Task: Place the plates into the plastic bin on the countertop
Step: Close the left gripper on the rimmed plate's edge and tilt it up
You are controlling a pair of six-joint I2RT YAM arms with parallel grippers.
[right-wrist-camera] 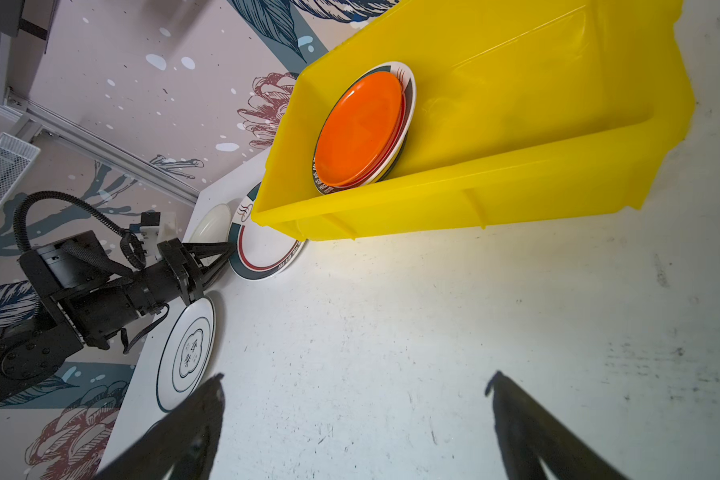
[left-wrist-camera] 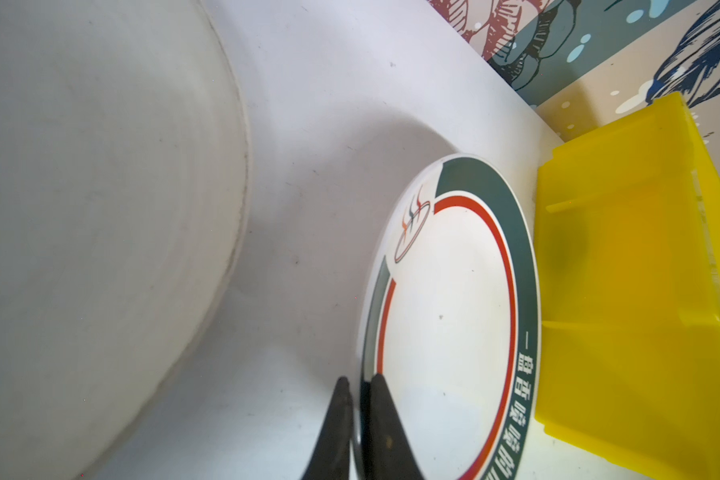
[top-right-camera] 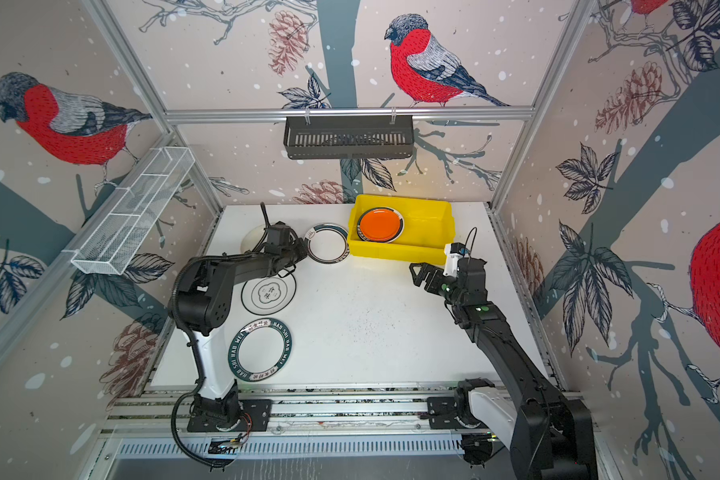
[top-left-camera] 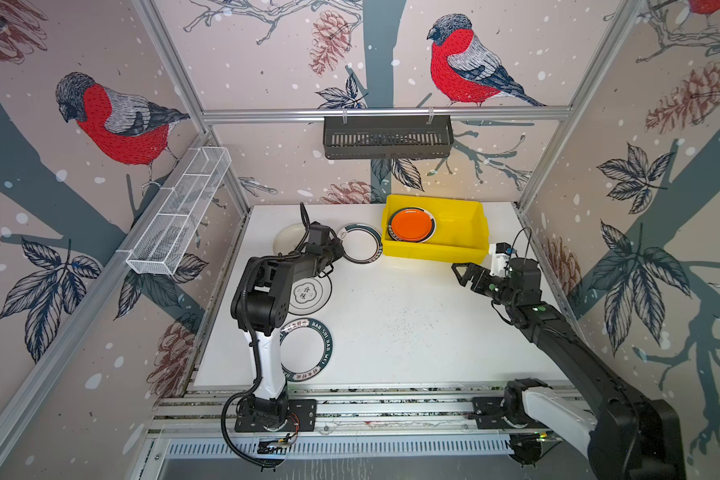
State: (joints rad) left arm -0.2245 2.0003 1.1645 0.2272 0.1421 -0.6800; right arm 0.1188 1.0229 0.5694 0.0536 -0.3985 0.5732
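Observation:
My left gripper (left-wrist-camera: 360,382) is shut on the rim of a white plate with a dark-green and red ring (left-wrist-camera: 454,311), which lies right beside the yellow plastic bin (left-wrist-camera: 641,291). Both top views show this grip (top-left-camera: 341,251) (top-right-camera: 306,249) on the plate (top-left-camera: 362,249) (top-right-camera: 327,249). Inside the bin (top-left-camera: 470,224) an orange plate (top-left-camera: 411,224) tops a small stack. On the countertop (top-left-camera: 412,332) lie a plain white plate (top-left-camera: 287,239), a black-ringed plate (top-left-camera: 314,297) and a green lettered plate (top-left-camera: 308,351). My right gripper (top-left-camera: 458,274) (right-wrist-camera: 356,377) hangs open and holds nothing, in front of the bin.
A black slotted basket (top-left-camera: 387,137) hangs on the back rail. A white wire mesh basket (top-left-camera: 179,212) is fixed along the left wall. Aluminium rails (top-left-camera: 391,399) carrying both arm bases run along the front edge of the countertop.

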